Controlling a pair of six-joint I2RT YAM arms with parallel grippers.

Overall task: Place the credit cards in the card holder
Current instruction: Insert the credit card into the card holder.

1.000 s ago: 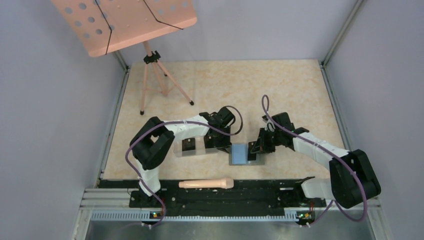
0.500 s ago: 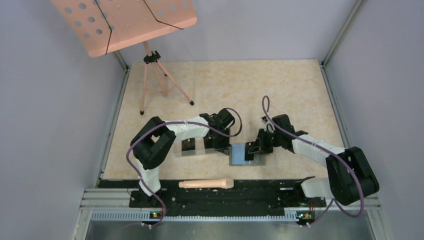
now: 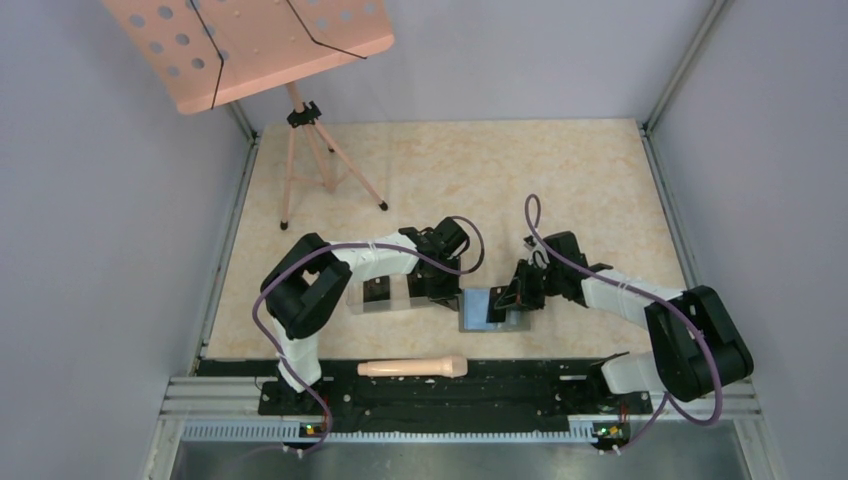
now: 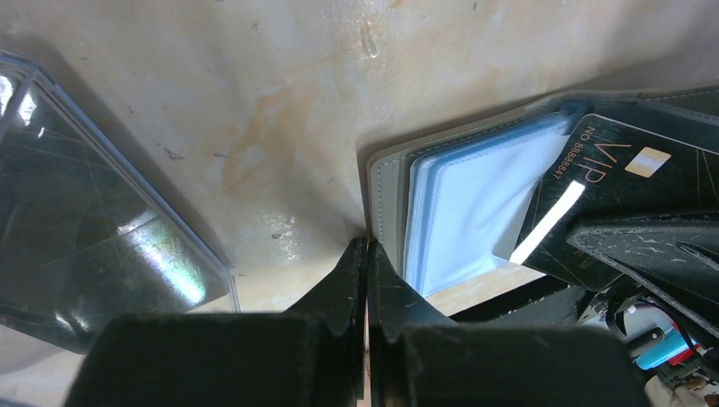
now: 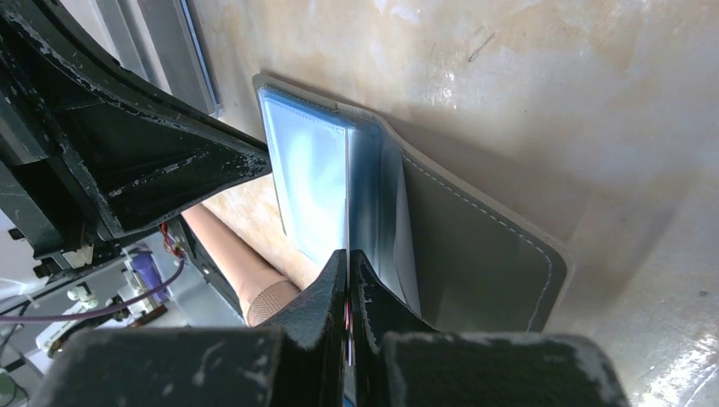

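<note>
A clear plastic box (image 4: 85, 212) lies to the left of the card holder (image 4: 386, 199). Between them the left gripper (image 4: 366, 248) has its fingers pressed together, tips against the holder's left edge. This looks meant to brace the open holder against sliding, though whether a lip of cover is nipped between them cannot be told. From the holder's right side, the right gripper (image 5: 348, 259) pinches a black VIP credit card (image 4: 627, 182) edge-on, its leading end among the holder's bluish sleeves, apparently angled to slip into a slot.
</note>
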